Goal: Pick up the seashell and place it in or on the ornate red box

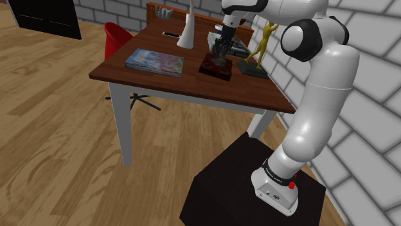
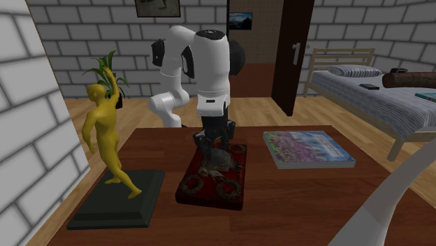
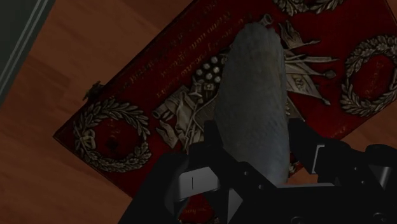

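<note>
Grey seashell (image 3: 251, 102) was gripped between fingers (image 3: 212, 145), long axis pointed straight out from them, over middle of ornate red box (image 3: 137, 76).

Grey brick walls (image 1: 379, 128) all round. Floor (image 1: 58, 141) of light wood planks. Surface (image 1: 193, 90): reddish-brown top, white legs; red chair (image 1: 119, 38) at its left side. Second exterior view: dark door (image 2: 293, 56), bed (image 2: 363, 94) with striped cover and slatted headboard, framed picture (image 2: 240, 21) on the back wall, potted plant (image 2: 105, 64).
</note>
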Robot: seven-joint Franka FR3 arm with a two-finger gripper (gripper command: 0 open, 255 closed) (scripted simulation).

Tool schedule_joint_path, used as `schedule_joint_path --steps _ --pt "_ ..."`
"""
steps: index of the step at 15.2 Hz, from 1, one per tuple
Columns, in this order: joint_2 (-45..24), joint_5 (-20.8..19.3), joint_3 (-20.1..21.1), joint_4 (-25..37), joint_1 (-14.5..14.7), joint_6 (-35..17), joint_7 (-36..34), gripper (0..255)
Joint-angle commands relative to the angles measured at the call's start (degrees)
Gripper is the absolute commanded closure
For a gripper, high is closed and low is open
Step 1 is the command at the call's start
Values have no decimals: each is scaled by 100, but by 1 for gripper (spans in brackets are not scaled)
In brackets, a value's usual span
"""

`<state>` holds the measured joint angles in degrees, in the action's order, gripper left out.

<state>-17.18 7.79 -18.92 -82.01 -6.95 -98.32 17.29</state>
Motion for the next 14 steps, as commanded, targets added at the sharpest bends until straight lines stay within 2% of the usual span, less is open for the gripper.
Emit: schedule_joint_path --steps 1,9,10,14 --pt "27 -4 2 -204 14 -181 9 255" --pt "28 -4 3 -228 16 -205 10 255" --pt "28 -4 3 -229 16 -205 10 0" --pt "27 -4 3 -228 15 -205 11 0"
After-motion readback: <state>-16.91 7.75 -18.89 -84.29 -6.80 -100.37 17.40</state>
